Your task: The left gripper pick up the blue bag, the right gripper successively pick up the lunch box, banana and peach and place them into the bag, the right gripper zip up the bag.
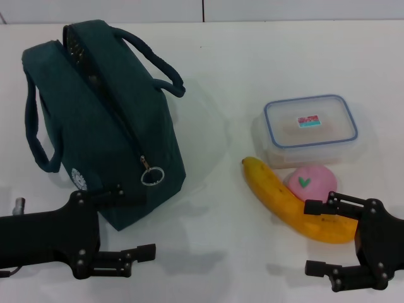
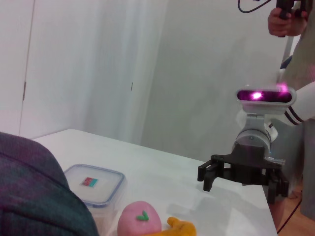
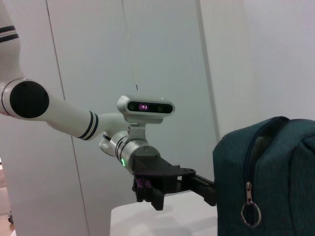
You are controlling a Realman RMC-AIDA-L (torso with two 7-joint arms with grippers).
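The blue bag stands on the white table at the left, its zipper partly open and the silver ring pull hanging at its near end. My left gripper is open and empty just in front of the bag's near end. My right gripper is open and empty at the front right, just in front of the banana. The peach lies between the banana and the lunch box. The left wrist view shows the right gripper, lunch box and peach. The right wrist view shows the bag and left gripper.
The white table runs back to a wall. The bag's two loop handles stick out to either side. A person's hand holding a device shows behind the right arm in the left wrist view.
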